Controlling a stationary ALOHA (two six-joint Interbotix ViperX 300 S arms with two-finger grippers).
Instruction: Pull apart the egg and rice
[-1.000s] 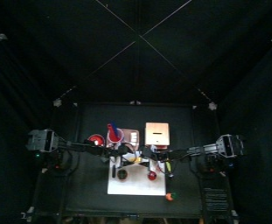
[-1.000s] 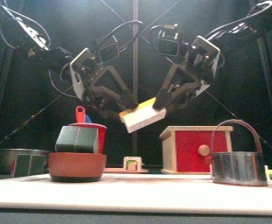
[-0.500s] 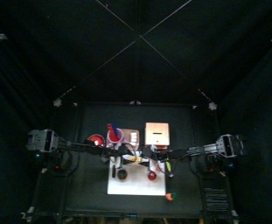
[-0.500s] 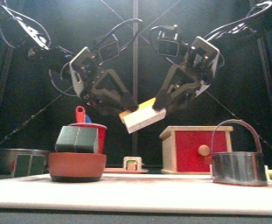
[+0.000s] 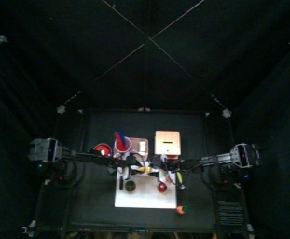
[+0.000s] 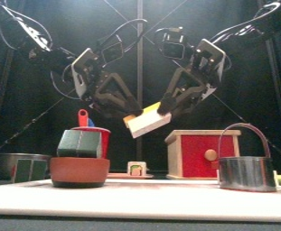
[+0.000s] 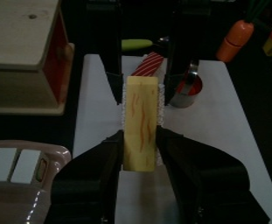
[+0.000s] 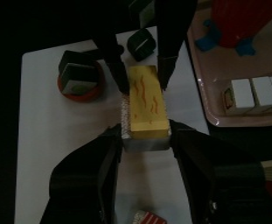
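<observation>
While both arms hang above the table in the front view, the egg-and-rice sushi piece (image 6: pixel 147 121) floats mid-frame between them, tilted, yellow slab over white rice. The right gripper (image 8: pixel 146 133) is clamped on one end of it. The left gripper (image 7: pixel 142 156) has its jaws on either side of the other end; whether they press it or stand just off it I cannot tell. Below, at lower left, a green block sits in a brown bowl (image 6: pixel 79 170); a red box (image 6: pixel 203 152) and a metal pot (image 6: pixel 248 172) stand at lower right.
</observation>
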